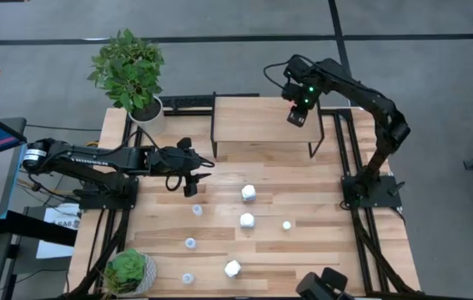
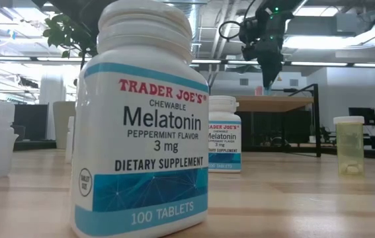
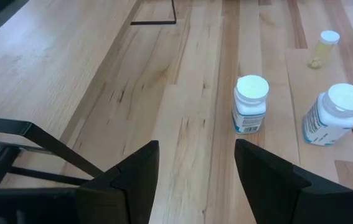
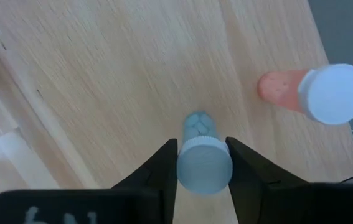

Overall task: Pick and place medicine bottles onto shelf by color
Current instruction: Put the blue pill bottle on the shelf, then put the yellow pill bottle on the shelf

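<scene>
The right gripper [image 4: 202, 163] hangs over the shelf [image 1: 261, 125] near its right end, fingers opening around a pale blue bottle's cap; in the wrist view the cap hides most of the body. Beside it on the shelf stands a reddish bottle [image 4: 316, 92] with a white cap. In the high view the gripper [image 1: 297, 115] covers both.

The left gripper [image 3: 196, 180] sits well above the table [image 1: 319, 250] just left of the shelf's front leg, fingers spread wide with nothing between them. Ahead of it stand two white bottles [image 3: 251, 104] [image 3: 334, 114] and a yellowish one [image 3: 322, 48].

In the low view a third white bottle [image 2: 141, 119] fills the near foreground and blocks much of the table. From above, small pale bottles [image 1: 191, 243] dot the left front; their colours are hard to make out.
</scene>
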Robot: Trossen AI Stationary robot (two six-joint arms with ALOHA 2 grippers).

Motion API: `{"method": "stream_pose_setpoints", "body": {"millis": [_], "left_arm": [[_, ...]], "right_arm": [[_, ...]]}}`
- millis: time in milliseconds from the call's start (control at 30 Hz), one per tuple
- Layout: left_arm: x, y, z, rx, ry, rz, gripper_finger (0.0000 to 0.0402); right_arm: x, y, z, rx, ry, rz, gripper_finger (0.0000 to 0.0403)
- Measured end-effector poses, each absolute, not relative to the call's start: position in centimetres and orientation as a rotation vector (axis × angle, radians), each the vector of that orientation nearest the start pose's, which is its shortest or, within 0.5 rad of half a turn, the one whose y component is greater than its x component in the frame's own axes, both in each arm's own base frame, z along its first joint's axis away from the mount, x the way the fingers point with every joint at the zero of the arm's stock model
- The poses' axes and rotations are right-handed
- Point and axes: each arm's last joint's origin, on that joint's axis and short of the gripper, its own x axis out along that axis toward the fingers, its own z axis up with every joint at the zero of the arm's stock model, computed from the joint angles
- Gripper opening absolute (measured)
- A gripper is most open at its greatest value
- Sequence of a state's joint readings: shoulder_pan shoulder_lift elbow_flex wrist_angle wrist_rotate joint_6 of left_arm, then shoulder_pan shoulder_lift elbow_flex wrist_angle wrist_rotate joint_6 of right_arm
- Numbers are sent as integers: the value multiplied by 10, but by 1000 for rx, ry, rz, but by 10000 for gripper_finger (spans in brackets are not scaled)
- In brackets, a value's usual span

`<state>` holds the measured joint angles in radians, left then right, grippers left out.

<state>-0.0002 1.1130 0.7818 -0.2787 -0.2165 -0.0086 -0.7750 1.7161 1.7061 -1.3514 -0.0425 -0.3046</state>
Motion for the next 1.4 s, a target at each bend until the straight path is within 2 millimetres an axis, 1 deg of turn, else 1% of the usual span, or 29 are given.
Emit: {"method": "stream_pose_setpoints", "body": {"millis": [200, 333, 467, 700, 967, 1100, 1200, 1267, 1333, 1400], "left_arm": [[233, 6, 262, 58, 606, 212, 199], [233, 6, 262, 58, 606, 212, 199], [233, 6, 262, 58, 606, 212, 199], [233, 6, 262, 59, 607, 212, 199], [233, 6, 262, 59, 607, 212, 199], [233, 6, 262, 59, 607, 212, 199], [233, 6, 262, 59, 607, 212, 199], [233, 6, 262, 59, 607, 212, 199], [233, 6, 262, 59, 607, 212, 199], [233, 6, 262, 63, 607, 217, 199]], "right_arm": [[232, -226, 328, 298, 1335, -409, 181], [232, -226, 328, 298, 1335, -409, 202], [232, -226, 328, 299, 1335, -410, 209], [232, -225, 329, 299, 1337, -409, 203], [230, -222, 358, 290, 1289, -435, 202], [227, -216, 372, 323, 1284, -456, 203], [225, -207, 378, 395, 1303, -416, 201], [229, -198, 380, 432, 1273, -357, 198], [230, -185, 385, 454, 1232, -273, 196], [231, -167, 391, 443, 1204, -197, 193]]}}
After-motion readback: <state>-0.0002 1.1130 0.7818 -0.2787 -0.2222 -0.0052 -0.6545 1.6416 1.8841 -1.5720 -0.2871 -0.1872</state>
